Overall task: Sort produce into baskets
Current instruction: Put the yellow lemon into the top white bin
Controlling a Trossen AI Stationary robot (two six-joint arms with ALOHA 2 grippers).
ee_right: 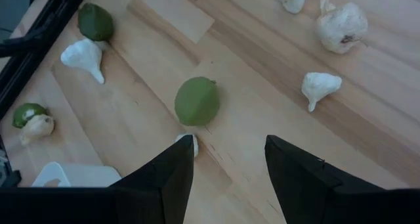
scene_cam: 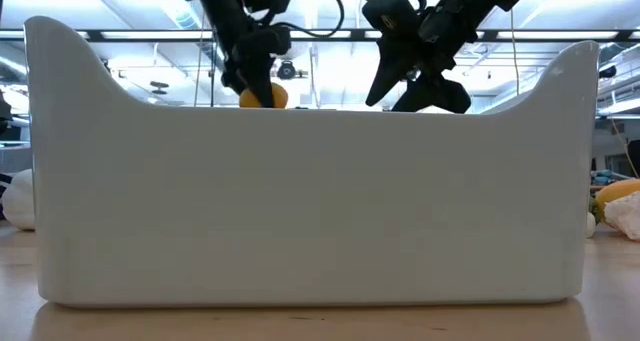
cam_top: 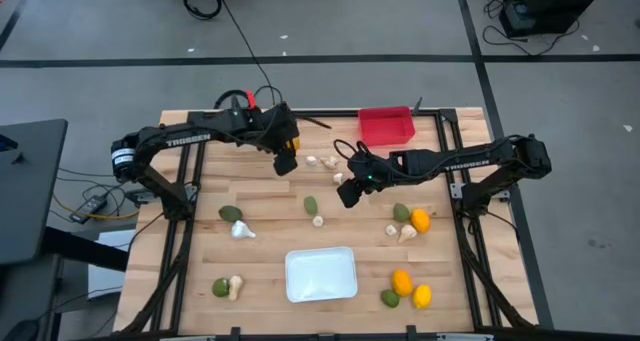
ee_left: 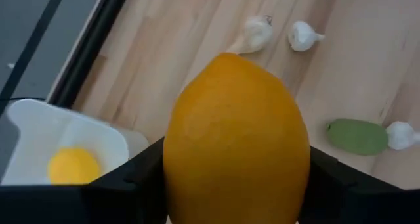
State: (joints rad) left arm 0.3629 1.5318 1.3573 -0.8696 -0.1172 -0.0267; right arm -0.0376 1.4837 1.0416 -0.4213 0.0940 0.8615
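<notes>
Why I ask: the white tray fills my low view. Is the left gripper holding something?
Observer: Yes. The left gripper is shut on an orange fruit.
Operator: And the right one?
Observer: The right gripper is open and empty, near a green fruit that lies on the table.
Operator: Is anything sorted yet?
Observer: The left wrist view shows a yellow fruit lying in a white bin.
</notes>
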